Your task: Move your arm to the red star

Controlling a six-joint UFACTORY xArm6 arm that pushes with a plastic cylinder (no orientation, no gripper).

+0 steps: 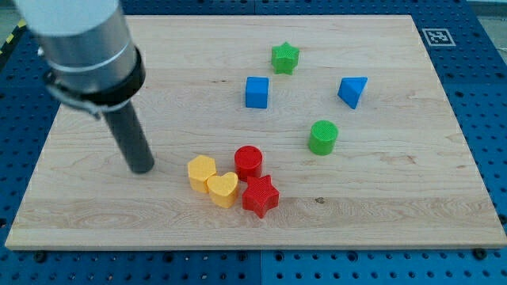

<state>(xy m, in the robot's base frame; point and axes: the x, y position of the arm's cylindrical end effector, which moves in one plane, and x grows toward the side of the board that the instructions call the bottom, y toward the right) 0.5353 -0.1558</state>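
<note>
The red star (260, 195) lies on the wooden board (380, 214) below the view's centre. It touches a red cylinder (248, 161) just above it and a yellow heart (223, 189) on its left. My tip (142, 168) rests on the board at the view's left, well to the left of the red star. A yellow hexagon block (201, 171) lies between my tip and the star, a short gap right of the tip.
A green star (284, 58) sits near the view's top. A blue cube (257, 92) and a blue triangular block (353, 91) lie below it. A green cylinder (323, 137) stands right of centre. A blue pegboard surrounds the board.
</note>
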